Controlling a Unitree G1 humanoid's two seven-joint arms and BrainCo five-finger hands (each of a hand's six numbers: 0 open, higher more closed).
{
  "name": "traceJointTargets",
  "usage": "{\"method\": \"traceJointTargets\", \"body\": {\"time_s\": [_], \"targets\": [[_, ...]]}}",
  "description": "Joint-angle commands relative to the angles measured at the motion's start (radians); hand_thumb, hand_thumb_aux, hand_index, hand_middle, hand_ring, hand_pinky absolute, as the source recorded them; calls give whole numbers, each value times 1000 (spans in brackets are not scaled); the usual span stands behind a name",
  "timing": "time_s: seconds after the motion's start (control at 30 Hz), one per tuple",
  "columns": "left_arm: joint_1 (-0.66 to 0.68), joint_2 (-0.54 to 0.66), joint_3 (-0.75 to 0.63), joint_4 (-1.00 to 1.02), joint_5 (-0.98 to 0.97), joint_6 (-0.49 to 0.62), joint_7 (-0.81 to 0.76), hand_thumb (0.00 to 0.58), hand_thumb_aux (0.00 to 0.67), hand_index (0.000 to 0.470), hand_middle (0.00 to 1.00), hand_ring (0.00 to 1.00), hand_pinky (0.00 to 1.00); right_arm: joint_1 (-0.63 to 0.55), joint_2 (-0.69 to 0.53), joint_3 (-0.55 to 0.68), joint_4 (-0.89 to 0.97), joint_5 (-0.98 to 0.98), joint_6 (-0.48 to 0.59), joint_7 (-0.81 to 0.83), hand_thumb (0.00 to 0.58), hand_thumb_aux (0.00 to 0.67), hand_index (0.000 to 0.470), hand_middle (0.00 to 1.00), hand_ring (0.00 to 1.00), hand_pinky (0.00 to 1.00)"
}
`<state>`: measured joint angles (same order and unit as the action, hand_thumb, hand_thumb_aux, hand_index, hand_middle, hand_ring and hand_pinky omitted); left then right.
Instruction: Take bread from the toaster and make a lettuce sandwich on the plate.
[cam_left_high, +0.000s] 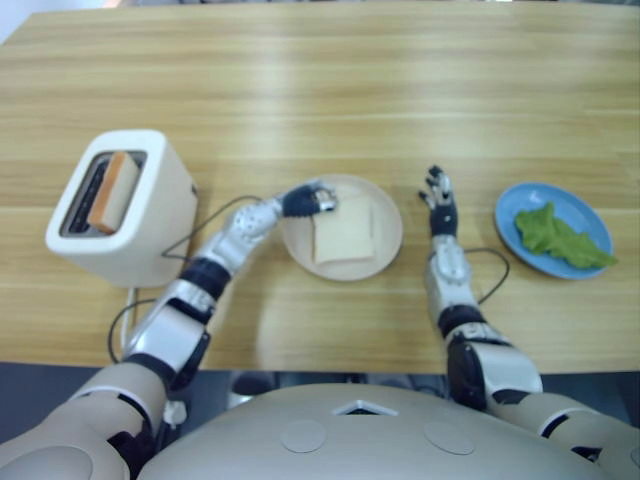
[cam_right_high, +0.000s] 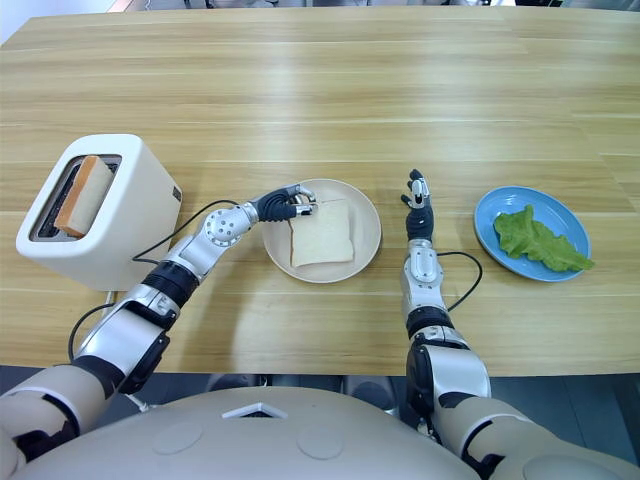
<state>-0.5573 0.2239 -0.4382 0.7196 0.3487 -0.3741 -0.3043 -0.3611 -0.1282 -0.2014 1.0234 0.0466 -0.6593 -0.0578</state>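
A white toaster stands at the table's left with one bread slice upright in its slot. On the tan plate at the middle lies a second bread slice, flat. My left hand is over the plate's left rim, its fingers curled onto the far-left corner of that slice. To the right of the plate my right hand rests above the table, fingers straight and holding nothing. The lettuce leaf lies on a blue plate at the right.
Thin black cables loop on the wood beside both forearms. The toaster's cord runs off the near edge. Bare wooden tabletop stretches behind the plates and toaster.
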Motion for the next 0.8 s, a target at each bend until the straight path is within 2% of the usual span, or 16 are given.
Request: {"method": "traceJointTargets", "body": {"time_s": [0.03,0.07,0.1,0.23,0.37,0.6,0.7,0.8], "targets": [[-27,4,-18,36,68,-23,58,580,657,451,1000,1000,1000,14,-7,-10,-18,12,19,0,0,0,0,0,0,0],[-35,9,-22,38,95,-27,91,36,21,14,0,0,0,16,-7,-9,-22,11,20,0,0,0,0,0,0,0],[-43,15,-27,39,124,-30,122,0,0,0,0,0,0,18,-7,-9,-26,11,20,0,0,0,0,0,0,0],[-68,62,-38,1,257,-15,284,0,0,0,0,0,0,26,-7,-7,-40,10,22,-1,0,0,0,0,0,0],[-57,137,-34,-161,414,54,448,0,0,0,0,0,0,38,-8,-2,-63,4,22,-3,0,0,0,0,0,0],[24,237,-11,-491,587,171,498,0,0,0,0,0,0,68,-13,28,-136,-36,16,-15,0,0,0,0,0,0],[66,271,29,-600,605,208,489,0,0,0,0,0,0,109,-17,53,-269,-59,10,7,0,0,0,0,0,0],[112,280,72,-661,570,227,470,0,0,0,0,0,0,193,-66,75,-552,-109,44,32,0,0,0,0,0,0]]}}
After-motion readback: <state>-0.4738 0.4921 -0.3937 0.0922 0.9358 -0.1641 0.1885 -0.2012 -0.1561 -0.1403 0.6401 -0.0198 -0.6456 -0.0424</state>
